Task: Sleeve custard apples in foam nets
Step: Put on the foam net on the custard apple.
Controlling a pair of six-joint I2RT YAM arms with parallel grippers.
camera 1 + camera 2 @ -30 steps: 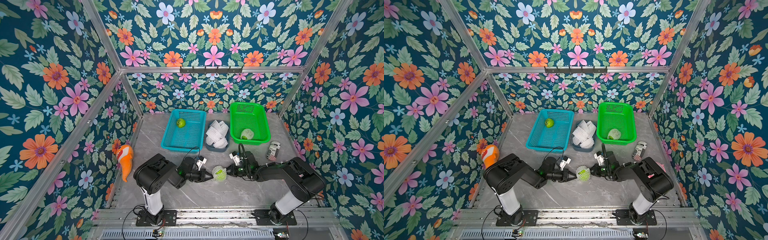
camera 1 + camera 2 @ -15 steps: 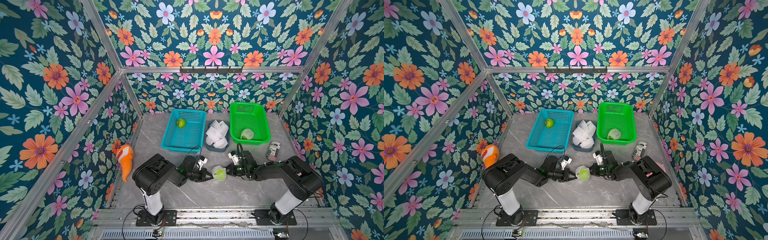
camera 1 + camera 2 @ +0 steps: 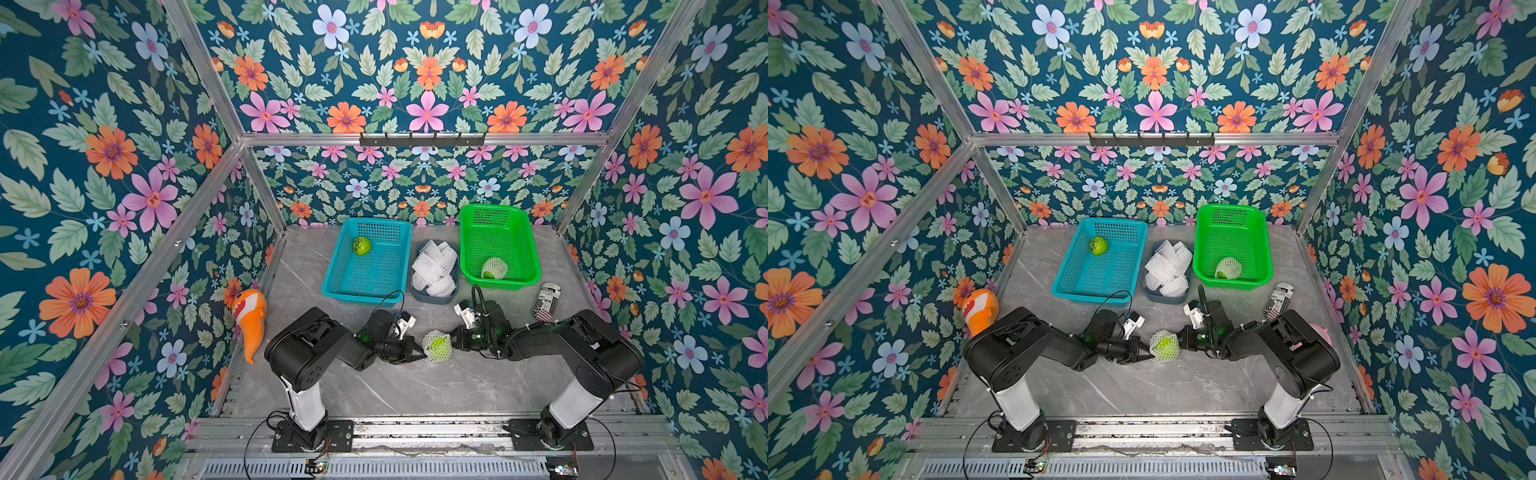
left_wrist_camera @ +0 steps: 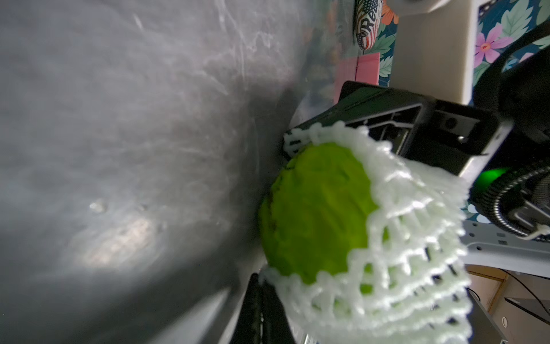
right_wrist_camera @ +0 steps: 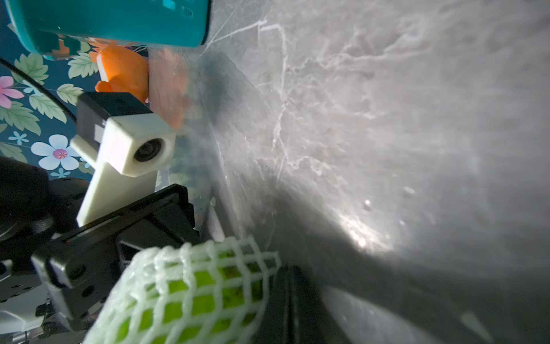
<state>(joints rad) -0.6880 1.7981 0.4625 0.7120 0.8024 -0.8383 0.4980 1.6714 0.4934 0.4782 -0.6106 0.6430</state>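
In both top views my left gripper (image 3: 420, 355) and right gripper (image 3: 454, 341) look too small to tell whether their tips pinch the foam net (image 3: 436, 345). From my right wrist, net and custard apple (image 5: 190, 297) are blurred and cut by the frame's edge. The can (image 3: 547, 301) carries print too small to read.

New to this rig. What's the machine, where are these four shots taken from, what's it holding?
Two black robot arms on a front rail, each ending in a two-finger gripper. The two wide pictures come from one overhead stereo camera; the close-ups from cameras on the wrists. The left gripper and right gripper, both shut, pinch opposite sides of a white foam net stretched over a custard apple. Behind: a teal basket with a bare fruit, a tray of spare nets, a green basket with a sleeved fruit. A plush fish and a can lie aside.
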